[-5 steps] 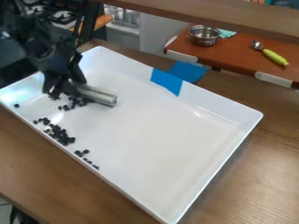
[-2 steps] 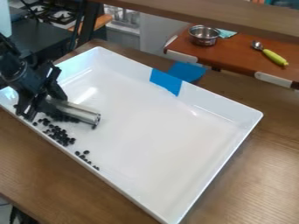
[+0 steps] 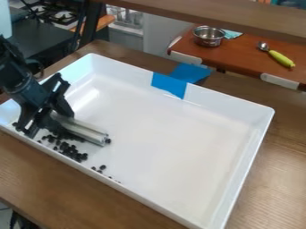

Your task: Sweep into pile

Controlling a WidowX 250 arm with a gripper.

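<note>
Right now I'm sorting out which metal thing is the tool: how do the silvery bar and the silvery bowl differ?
The bar is long and straight; the bowl is round and open-topped. The bar is held by the gripper, beside dark beads; the bowl stands on the red-brown table. Both look shiny.

Glossy white plastic-looking tray (image 3: 179,152), shiny metal cylinder (image 3: 87,130).
</note>
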